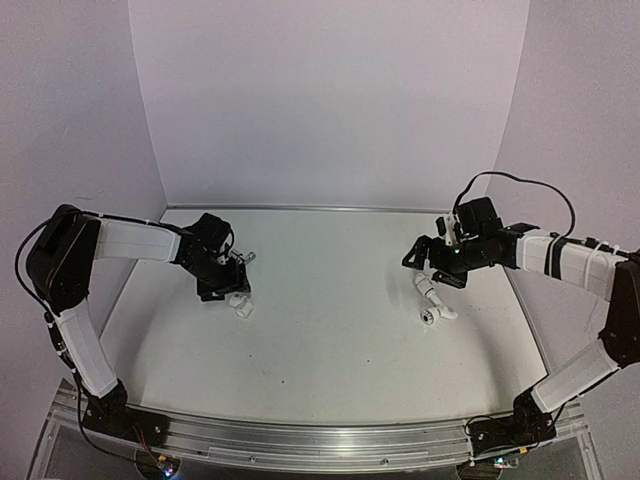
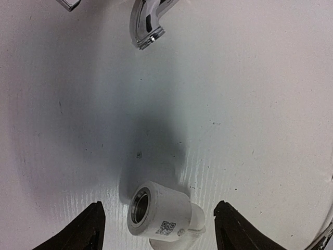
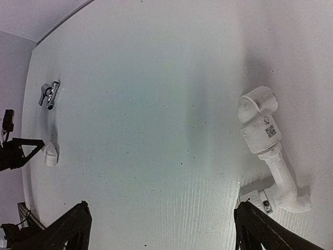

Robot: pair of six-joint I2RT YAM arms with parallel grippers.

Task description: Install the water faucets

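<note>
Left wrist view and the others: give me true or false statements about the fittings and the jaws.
1. The left jaws stand open either side of the white fitting. True.
2. The faucet is screwed into that fitting. False: it lies apart on the table.
3. The right jaws grip the pipe assembly. False: they are open; it lies free.
4. The pipe assembly lies on the table's right side. True.

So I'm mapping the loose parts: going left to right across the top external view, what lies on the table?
Small white fitting → white pipe assembly. The chrome faucet lies straight behind the small fitting, so it has no clear place in the order.
</note>
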